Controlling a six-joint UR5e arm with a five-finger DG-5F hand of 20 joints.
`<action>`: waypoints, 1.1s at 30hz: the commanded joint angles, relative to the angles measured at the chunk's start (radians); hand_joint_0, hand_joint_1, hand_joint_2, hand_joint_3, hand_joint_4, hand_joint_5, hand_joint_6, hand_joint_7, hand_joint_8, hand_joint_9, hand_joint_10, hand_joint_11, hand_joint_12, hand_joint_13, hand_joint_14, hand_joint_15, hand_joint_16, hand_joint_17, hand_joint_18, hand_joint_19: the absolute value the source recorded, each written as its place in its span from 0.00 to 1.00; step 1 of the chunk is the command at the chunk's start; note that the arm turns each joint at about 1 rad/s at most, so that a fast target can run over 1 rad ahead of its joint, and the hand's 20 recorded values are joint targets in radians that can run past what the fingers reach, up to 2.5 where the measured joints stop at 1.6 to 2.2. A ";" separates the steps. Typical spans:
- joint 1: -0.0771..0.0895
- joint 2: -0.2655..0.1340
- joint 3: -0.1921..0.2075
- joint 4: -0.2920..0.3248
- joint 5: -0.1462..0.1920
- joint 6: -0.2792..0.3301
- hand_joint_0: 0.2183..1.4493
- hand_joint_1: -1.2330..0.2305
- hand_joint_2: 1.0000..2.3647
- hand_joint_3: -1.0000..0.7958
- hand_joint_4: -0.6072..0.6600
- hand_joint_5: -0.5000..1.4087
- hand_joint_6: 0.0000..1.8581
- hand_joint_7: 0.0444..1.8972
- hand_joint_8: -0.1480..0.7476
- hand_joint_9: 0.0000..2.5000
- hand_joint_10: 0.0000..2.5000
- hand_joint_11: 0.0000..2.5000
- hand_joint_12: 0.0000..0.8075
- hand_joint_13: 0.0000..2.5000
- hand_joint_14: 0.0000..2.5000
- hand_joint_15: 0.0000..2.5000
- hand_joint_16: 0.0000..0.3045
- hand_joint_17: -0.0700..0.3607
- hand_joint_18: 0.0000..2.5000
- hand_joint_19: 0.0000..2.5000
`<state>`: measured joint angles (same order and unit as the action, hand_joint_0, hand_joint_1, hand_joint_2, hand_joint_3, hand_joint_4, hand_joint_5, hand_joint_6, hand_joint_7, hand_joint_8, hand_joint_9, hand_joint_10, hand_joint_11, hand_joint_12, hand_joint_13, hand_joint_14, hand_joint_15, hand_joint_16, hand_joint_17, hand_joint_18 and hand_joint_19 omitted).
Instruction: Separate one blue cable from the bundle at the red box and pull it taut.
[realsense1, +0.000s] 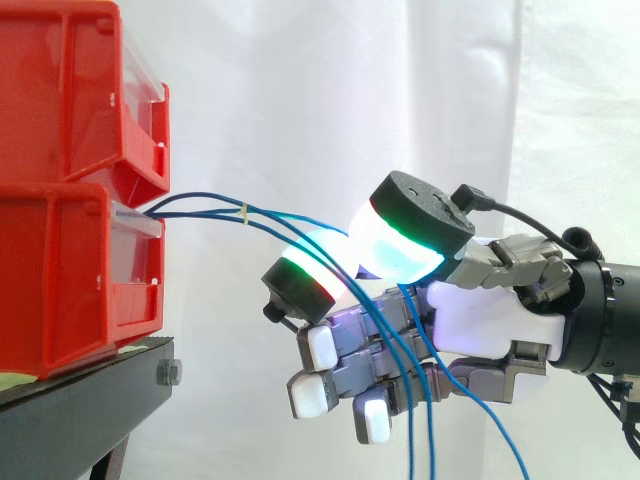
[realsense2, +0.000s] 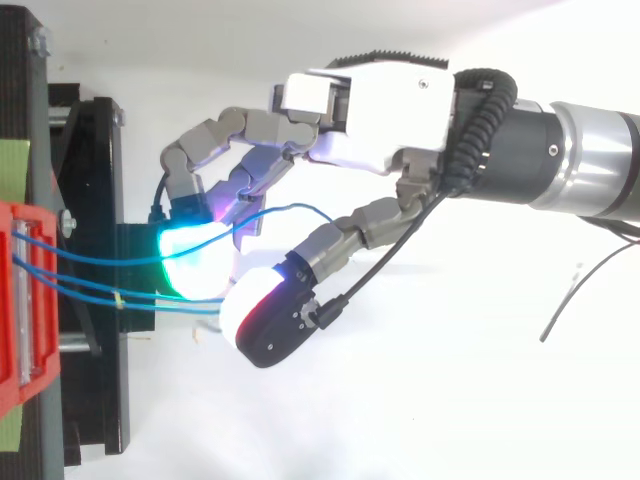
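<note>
Fingers (realsense1: 320, 348) are curled around the blue cables (realsense1: 200, 205), which pass between two glowing pads and drop across the palm. Whether any single strand is firmly pinched cannot be told.

At the left, two red bins (realsense1: 60, 280) are stacked on a black stand (realsense1: 80, 410). The cables leave the front of the lower bin and run right to the hand (realsense2: 390, 110). A yellow tie (realsense2: 118, 300) binds two of them close to the bin. In the top view the third cable (realsense2: 90, 260) runs apart from the tied pair, crosses the cyan pad and loops towards the palm. All strands curve gently, so none appears taut.

Hazards:
- A pull with all strands enclosed would likely tension the whole bundle, not one cable.
- The tie may drag its pair along if either strand is caught.
- A loose hold could let the chosen cable slip through the pads.
- Excess force could shift the bin on the stand.
</note>
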<state>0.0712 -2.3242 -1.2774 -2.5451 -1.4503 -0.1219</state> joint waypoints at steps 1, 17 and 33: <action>0.001 -0.001 0.001 -0.004 0.001 0.001 0.27 0.26 0.00 0.28 0.67 0.16 0.44 0.65 0.54 0.36 0.01 0.32 0.44 0.36 0.01 0.18 0.17 0.43 0.39 0.28; 0.002 -0.001 0.007 -0.009 0.002 0.001 0.25 0.62 0.00 0.28 0.67 0.18 0.42 0.67 0.55 0.41 0.01 0.31 0.46 0.38 0.01 0.19 0.17 0.44 0.40 0.32; 0.001 -0.001 0.006 -0.023 0.027 -0.013 0.29 0.50 0.02 0.44 0.66 0.17 0.42 0.70 0.55 0.39 0.01 0.34 0.46 0.37 0.01 0.20 0.17 0.43 0.38 0.33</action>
<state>0.0716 -2.3257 -1.2716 -2.5656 -1.4290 -0.1318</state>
